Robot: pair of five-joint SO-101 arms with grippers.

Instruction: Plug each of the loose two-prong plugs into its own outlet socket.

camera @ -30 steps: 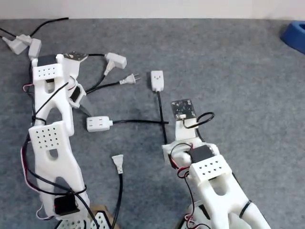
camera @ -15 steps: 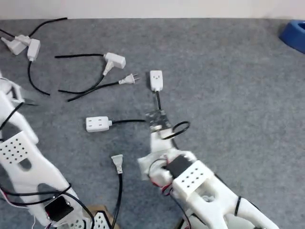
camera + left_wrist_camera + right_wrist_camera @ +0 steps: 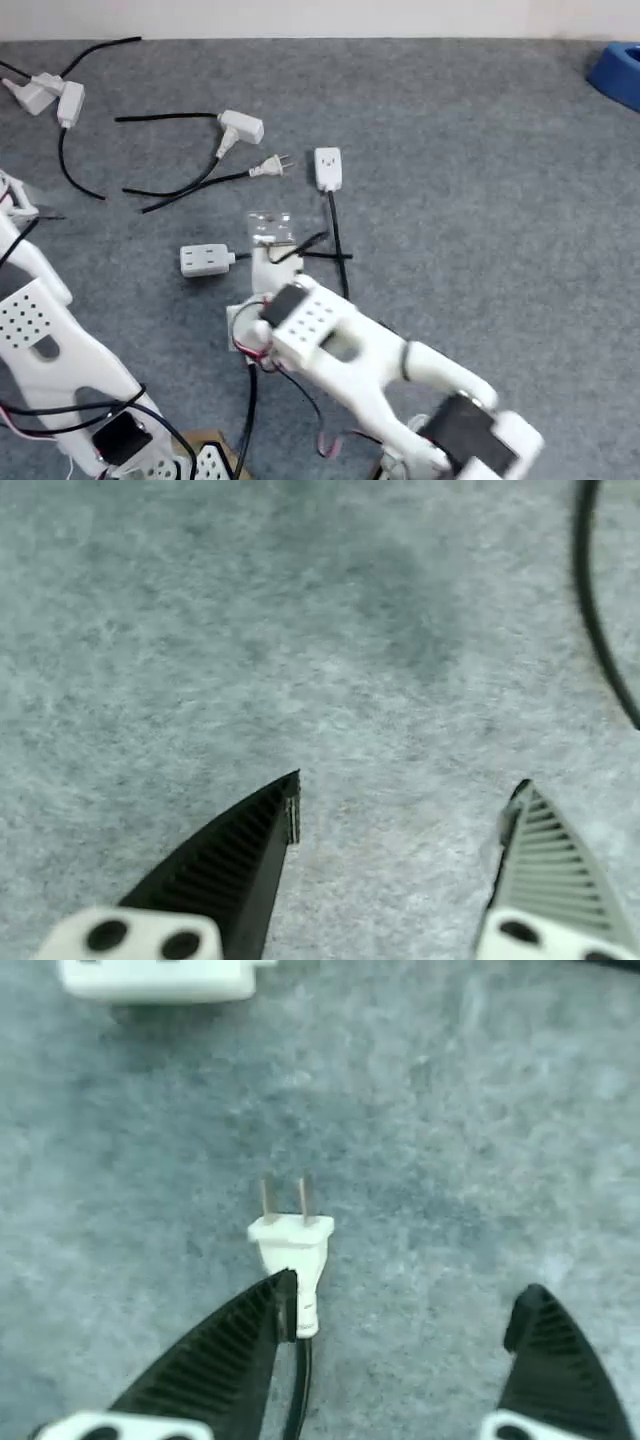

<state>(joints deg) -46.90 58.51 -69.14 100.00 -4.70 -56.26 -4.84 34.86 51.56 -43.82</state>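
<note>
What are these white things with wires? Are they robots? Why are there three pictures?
Yes, they are two robot arms, the left arm and the right arm, on a grey carpet. One picture looks down from above. The other two come from a little camera on each arm's wrist, looking at its claw, called the end effector. The left end effector is open over bare carpet beside a black cable. The right end effector is open too; a white two-prong plug lies by one fingertip, with a white socket ahead of it. A second plug and a second socket lie farther off. Nothing is held.
</note>
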